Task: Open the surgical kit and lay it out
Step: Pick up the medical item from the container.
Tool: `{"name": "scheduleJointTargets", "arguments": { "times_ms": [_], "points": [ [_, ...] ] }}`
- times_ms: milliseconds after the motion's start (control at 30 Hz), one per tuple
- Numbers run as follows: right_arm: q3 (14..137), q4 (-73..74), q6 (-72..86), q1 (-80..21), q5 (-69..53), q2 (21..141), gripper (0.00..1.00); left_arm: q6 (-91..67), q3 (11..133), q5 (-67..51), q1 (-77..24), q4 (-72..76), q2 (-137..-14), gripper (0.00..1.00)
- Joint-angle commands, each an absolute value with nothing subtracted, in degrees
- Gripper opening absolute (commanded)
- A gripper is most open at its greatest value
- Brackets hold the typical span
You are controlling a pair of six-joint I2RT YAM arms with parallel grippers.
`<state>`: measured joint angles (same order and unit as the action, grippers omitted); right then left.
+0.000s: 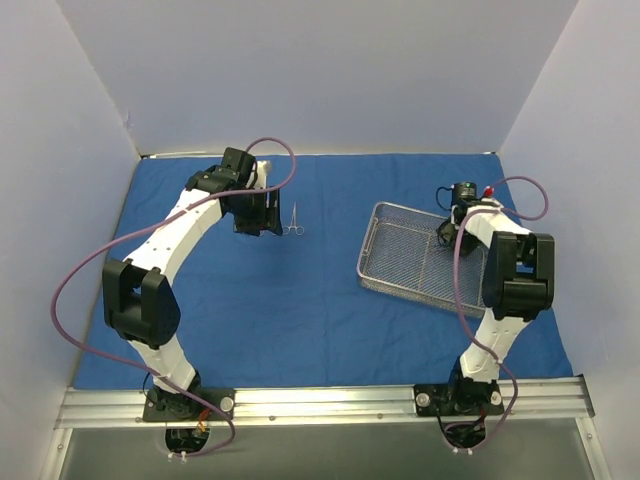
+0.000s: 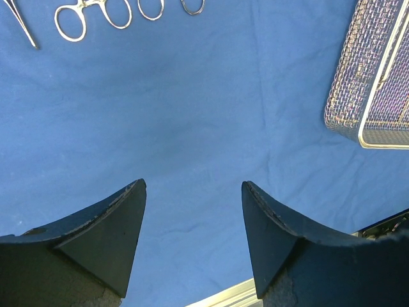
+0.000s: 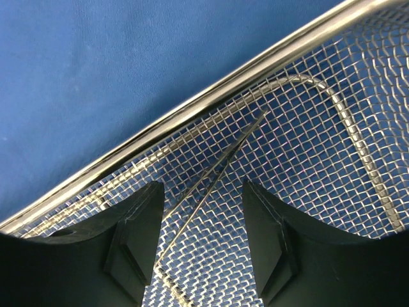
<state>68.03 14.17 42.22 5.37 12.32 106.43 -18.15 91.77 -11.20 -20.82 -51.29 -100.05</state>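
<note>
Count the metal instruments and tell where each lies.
4. Three lie on the blue cloth near the left gripper: a ringed one, a cropped one, a tip only. The fourth lies in the tray. More may be hidden.

The cloth [image 1: 300, 320] is plain deep blue. The tray [image 1: 400, 255] is shiny silver in a fine criss-cross mesh. The instrument [image 1: 294, 220] is silver. The arms [image 1: 185, 228] are white with black joints, and their cables [image 1: 57, 305] are purple. The left gripper [image 2: 192, 185] is black, scuffed grey at its edges.
</note>
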Motion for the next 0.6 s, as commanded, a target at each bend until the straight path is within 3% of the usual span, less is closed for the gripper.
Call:
{"name": "scheduleJointTargets", "arguments": {
  "times_ms": [0, 100, 433, 567],
  "points": [
    [69.2, 14.0, 44.9, 4.1, 16.7, 108.0, 0.52, -17.2, 91.9, -12.6, -20.7, -49.0, -97.5, 0.70],
    [70.0, 15.0, 44.9, 4.0, 16.9, 110.3, 0.50, -17.2, 91.8, -12.7, -20.6, -48.9, -97.3, 0.70],
    [68.1, 19.2, 45.1, 3.7, 14.2, 107.6, 0.11, -17.1, 92.0, -13.2, -19.9, -48.7, -97.3, 0.70],
    [70.3, 21.3, 45.3, 4.0, 12.7, 105.8, 0.04, -17.1, 93.9, -13.9, -20.0, -49.0, -98.2, 0.70]
  ]
}}
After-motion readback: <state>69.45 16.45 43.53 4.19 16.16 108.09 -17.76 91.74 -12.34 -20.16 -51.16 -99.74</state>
